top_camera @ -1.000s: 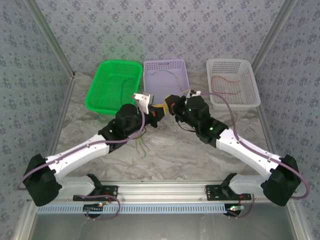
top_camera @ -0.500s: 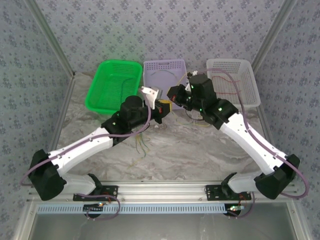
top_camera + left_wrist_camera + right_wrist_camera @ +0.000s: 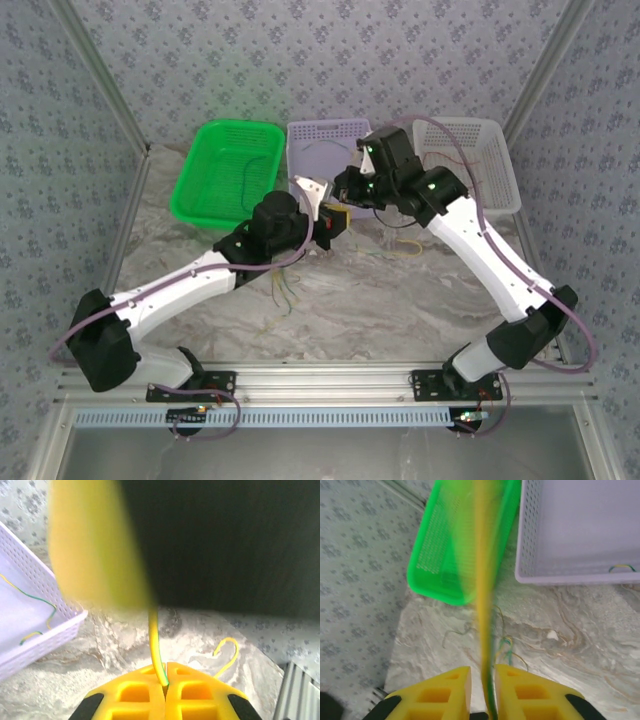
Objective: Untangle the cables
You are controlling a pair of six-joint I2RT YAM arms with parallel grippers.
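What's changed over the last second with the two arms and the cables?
The right gripper swung back toward the lavender basket, its jaws parting around the yellow cable. The left gripper edged forward, staying shut on that cable. The green basket and loose cables stayed put.

A lab robot cell: patterned screen walls [image 3: 300,60] surround the marbled tabletop [image 3: 390,310] under the left tool [image 3: 328,220], aluminium rail [image 3: 320,378] along its near edge.

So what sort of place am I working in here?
Most likely a lab test cell: patterned panels in a metal frame box in a marbled table, with a left arm and right arm bolted to a rail at its near edge.
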